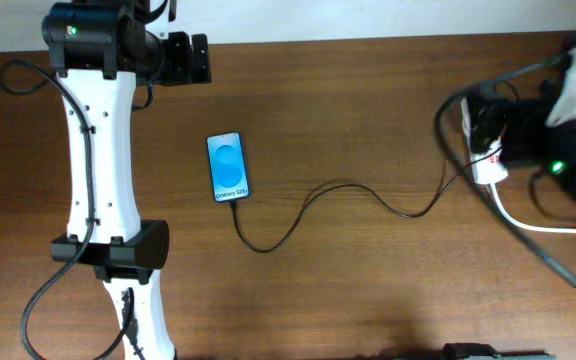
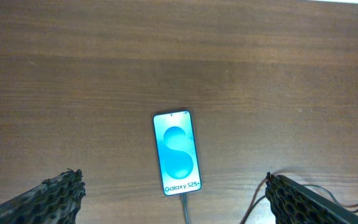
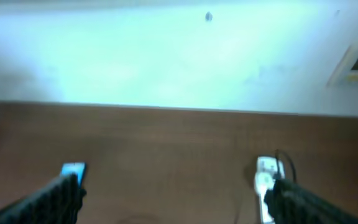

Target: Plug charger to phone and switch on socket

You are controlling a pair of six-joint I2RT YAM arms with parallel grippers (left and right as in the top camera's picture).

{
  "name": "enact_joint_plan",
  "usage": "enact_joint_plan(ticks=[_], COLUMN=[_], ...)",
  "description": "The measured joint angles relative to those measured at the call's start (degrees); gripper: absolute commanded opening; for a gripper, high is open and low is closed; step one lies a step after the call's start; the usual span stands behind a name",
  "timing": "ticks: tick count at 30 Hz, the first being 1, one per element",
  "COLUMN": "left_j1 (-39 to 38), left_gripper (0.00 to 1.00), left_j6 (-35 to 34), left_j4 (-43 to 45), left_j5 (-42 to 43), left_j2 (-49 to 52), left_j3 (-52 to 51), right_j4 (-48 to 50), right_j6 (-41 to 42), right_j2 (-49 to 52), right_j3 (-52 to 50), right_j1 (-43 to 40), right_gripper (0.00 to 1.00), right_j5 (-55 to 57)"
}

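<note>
The phone (image 1: 228,167) lies flat on the wooden table with its blue "Galaxy S25" screen up. It also shows in the left wrist view (image 2: 178,152) and, blurred, in the right wrist view (image 3: 73,169). The thin black charger cable (image 1: 348,188) meets the phone's bottom edge (image 2: 184,208) and runs right to the white socket (image 1: 489,162). My right arm partly covers the socket, which also shows in the right wrist view (image 3: 265,180). My left gripper (image 2: 173,186) is open and empty, high above the phone. My right gripper (image 3: 173,193) is open and empty, raised beside the socket.
The socket's thick white cord (image 1: 538,228) trails off to the right. The left arm's white body (image 1: 103,180) stretches along the table's left side. A pale wall (image 3: 179,56) stands behind the table's back edge.
</note>
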Motion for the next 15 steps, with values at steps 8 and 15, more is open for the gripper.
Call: enact_joint_plan(ticks=[8, 15], left_j1=[0.00, 0.00], left_gripper=[1.00, 0.99], left_j6=[0.00, 0.00], left_j4=[0.04, 0.04], left_j5=[0.00, -0.02], left_j2=[0.00, 0.00], left_j3=[0.00, 0.00], right_j4=[37.33, 65.16], right_j6=[-0.28, -0.37], right_j2=[-21.51, -43.56], right_j3=[-41.59, -76.70], right_j1=[1.62, 1.62], right_gripper=[0.98, 0.99], right_j5=[5.40, 6.88])
